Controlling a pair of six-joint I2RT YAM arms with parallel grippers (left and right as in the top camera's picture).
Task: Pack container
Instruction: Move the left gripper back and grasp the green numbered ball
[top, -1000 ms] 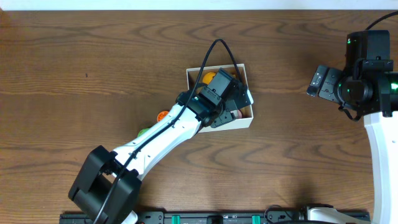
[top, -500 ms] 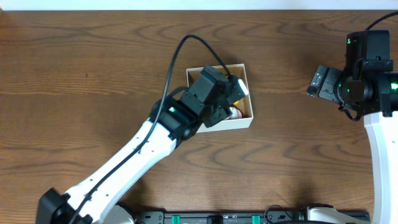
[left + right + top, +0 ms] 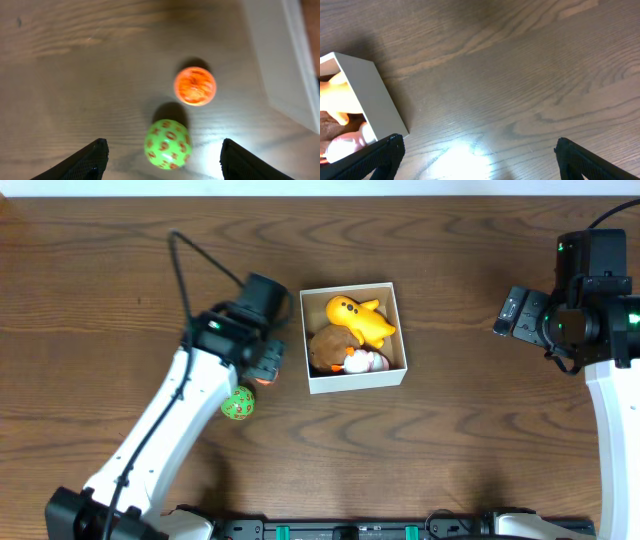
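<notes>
Overhead: dark wood-grain table [image 3: 120,270] under container [image 3: 354,377].

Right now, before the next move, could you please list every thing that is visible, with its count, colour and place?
container: one, white walls, middle of the table.
yellow toy: one, yellow-orange, inside the container.
brown toy: one, brown, inside the container.
white-pink toy: one, white and pink, inside, by the near wall.
orange ball: one, orange, on the table outside the container.
green ball: one, green with orange marks, near the orange ball.
table: one, brown wood.
left fingers: two, black, open above the green ball.
right fingers: two, black, open over bare table.
</notes>
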